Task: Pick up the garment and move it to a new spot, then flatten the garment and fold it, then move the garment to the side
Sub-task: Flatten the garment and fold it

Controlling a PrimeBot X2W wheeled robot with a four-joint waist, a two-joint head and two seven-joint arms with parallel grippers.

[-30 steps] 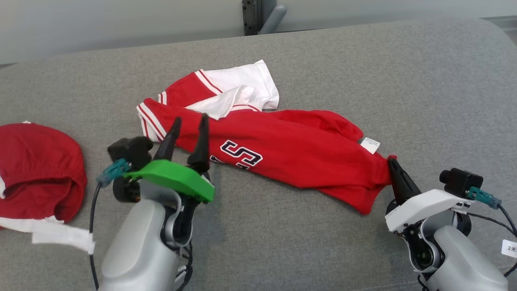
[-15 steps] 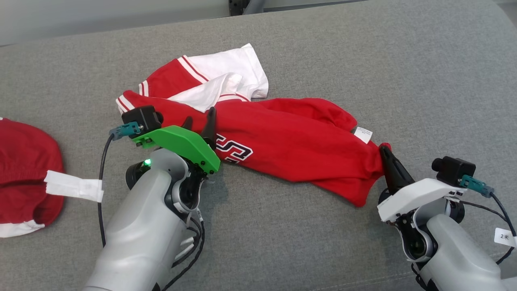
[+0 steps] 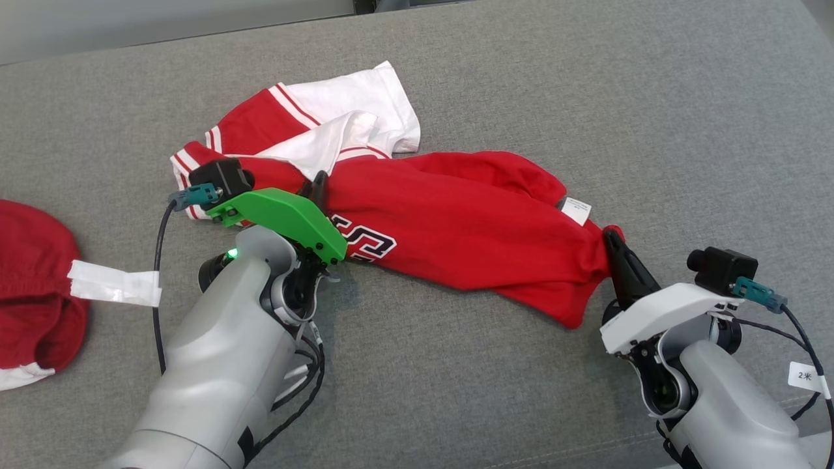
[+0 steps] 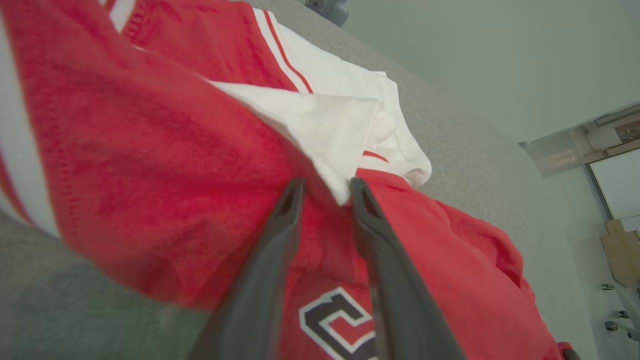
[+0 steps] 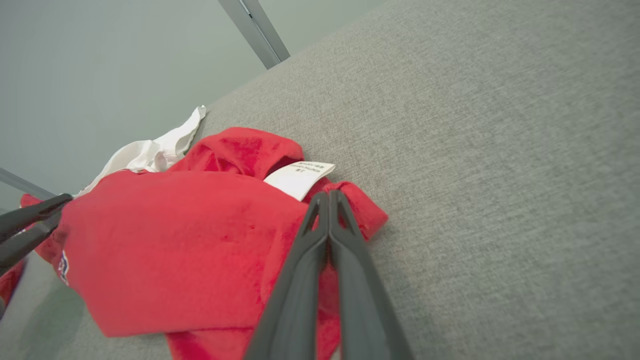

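Left pincer (image 4: 325, 186) stands with its fingers a little apart, tips on the red cloth of the garment (image 3: 469, 221) just beside a white fold and near the dark lettering. Right pincer (image 5: 328, 196) has its fingers pressed together, clamped on the garment's opposite end, next to a white label (image 3: 576, 210). Between the two, the garment lies crumpled and drawn out lengthwise on the grey padded surface (image 3: 651, 130), with its red-and-white striped sleeves bunched at the left end. A second red piece of clothing (image 3: 32, 286) lies well apart at the far left.
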